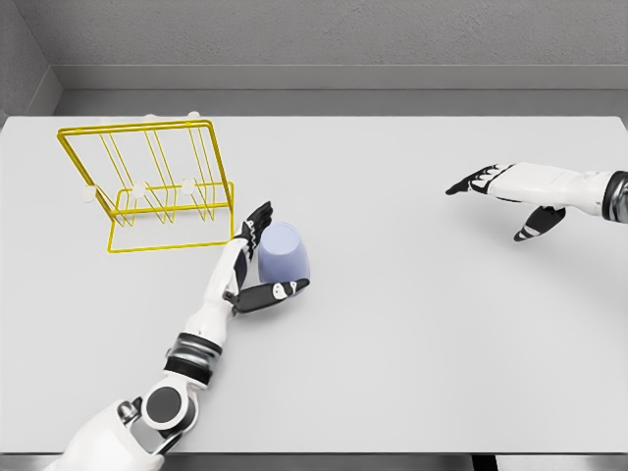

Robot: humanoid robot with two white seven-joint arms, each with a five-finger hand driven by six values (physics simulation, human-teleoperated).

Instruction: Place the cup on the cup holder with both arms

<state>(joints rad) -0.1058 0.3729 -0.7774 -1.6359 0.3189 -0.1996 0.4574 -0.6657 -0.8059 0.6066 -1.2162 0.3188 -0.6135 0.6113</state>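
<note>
A lavender cup point(286, 253) rests on the white table point(422, 334), just right of the front corner of a yellow wire cup holder point(132, 127). My left hand point(263, 257) is open around the cup. Its fingers point(257, 224) lie straight along the cup's left side and its thumb point(275, 292) sits under the cup's near edge. I cannot tell if they press on it. My right hand point(491, 201) hovers open over the right side of the table, fingers spread and pointing left, far from the cup.
The cup holder stands at the back left, with small white pegs on its wires. A grey wall runs behind the table's far edge. The table's near edge is at the bottom of the view.
</note>
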